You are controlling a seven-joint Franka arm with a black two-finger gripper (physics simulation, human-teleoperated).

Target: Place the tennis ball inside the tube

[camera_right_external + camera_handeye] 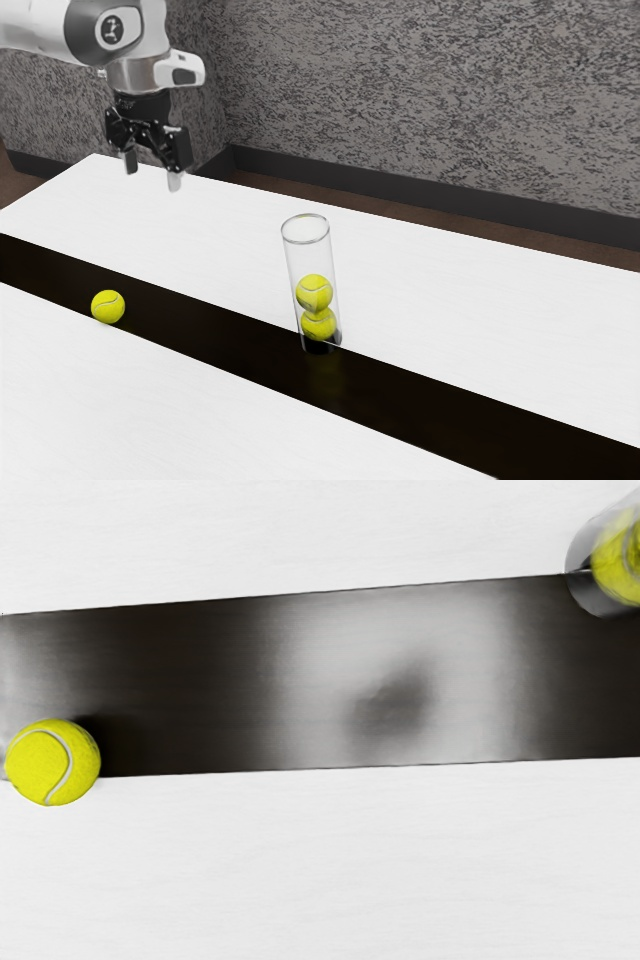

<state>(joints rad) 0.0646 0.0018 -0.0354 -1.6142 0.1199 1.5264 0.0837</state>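
- Reaching the loose yellow felt tennis ball point(108, 307) looks to be the step in hand: it lies at the lower left of the exterior view, on the near edge of the glossy black strip point(215, 335) that crosses the white tabletop point(180, 420).
- The black two-finger gripper point(152, 172) hangs well above the table at the upper left of the exterior view, its fingers spread and nothing between them.
- A good approach centres the hand straight over the ball before lowering, so that one finger passes down each side without brushing it; a nudge would probably set it rolling.
- The fingers should meet the ball around its widest part, gently but evenly, since a grip too high could squeeze it out downward.
- The tall clear cylindrical tube point(310, 258), near the middle of the exterior view, holds two yellow balls point(314, 293) point(318, 323), one above the other, with room above them.
- Lifting the ball well above the tube's rim before carrying it across should avoid tipping the tube; the release wants the ball centred over the mouth.
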